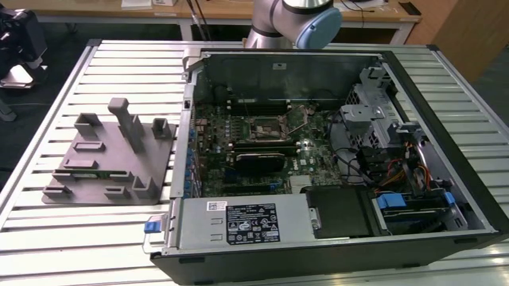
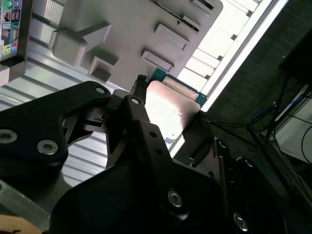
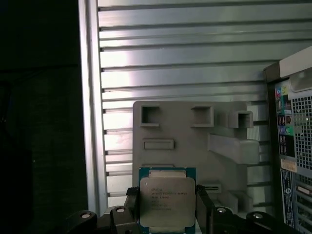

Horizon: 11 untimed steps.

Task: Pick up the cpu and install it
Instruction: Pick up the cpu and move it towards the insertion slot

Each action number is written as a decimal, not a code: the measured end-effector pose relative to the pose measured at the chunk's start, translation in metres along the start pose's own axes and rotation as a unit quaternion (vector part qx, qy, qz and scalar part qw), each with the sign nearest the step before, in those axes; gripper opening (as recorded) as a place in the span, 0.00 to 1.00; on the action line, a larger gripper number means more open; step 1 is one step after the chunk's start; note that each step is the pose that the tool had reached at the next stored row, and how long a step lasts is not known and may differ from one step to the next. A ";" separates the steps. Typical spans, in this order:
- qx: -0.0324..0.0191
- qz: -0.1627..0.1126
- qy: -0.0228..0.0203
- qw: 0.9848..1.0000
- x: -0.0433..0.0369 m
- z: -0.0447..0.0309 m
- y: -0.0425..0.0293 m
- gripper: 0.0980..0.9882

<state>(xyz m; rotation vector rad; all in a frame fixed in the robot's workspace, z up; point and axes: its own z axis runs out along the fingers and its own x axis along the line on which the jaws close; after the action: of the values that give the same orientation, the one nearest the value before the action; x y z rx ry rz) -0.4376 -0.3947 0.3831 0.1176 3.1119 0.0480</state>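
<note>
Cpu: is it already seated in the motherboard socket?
No. In the first wrist view the cpu is clamped between the fingers of the hand, with the grey fixture plate behind it.

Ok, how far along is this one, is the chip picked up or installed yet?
Done: the pick-up looks made. In both wrist views the gripper is shut on the cpu, gripping two opposite edges, over the grey fixture plate. In hand: the cpu, held between the fingers. Left: the install; in the exterior view the motherboard socket inside the open case looks unfilled.
</note>
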 end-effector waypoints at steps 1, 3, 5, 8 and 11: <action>0.000 0.000 0.000 1.000 0.0000 -0.0009 0.0000 0.50; 0.000 0.000 0.000 1.000 -0.0001 -0.0031 0.0001 0.50; 0.000 0.000 0.000 1.000 -0.0001 -0.0052 0.0002 0.50; 0.000 0.000 0.000 1.000 -0.0002 -0.0082 0.0003 0.50; 0.000 0.000 0.000 1.000 -0.0002 -0.0083 0.0003 0.50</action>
<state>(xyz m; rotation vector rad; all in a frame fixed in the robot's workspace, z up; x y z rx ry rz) -0.4377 -0.3947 0.3914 0.1176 3.1117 0.0483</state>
